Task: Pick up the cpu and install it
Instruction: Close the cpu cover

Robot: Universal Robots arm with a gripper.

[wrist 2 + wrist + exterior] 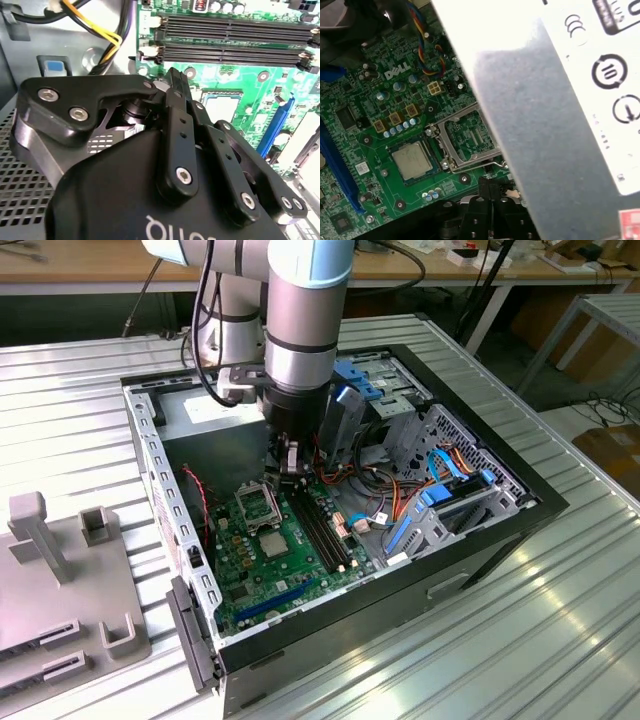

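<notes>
The cpu (272, 543), a small grey square chip, lies flat in its socket on the green motherboard (250, 585) inside the open computer case. The hinged silver socket frame (255, 502) stands open just behind it. In the first wrist view the cpu (411, 160) sits beside the raised frame (470, 137). My gripper (290, 455) hangs above the board behind the frame, apart from the chip. Its black fingers (492, 187) look shut together with nothing between them. In the second wrist view the gripper (175, 80) points down toward the pale cpu (219, 106).
Long black memory slots (320, 530) run beside the socket, and a blue slot (340, 170) lies near the board's edge. A grey metal box (560, 125) stands close to my gripper. Coloured cables (400, 495) and drive bays fill the case's right side. A grey fixture (40, 540) sits on the table.
</notes>
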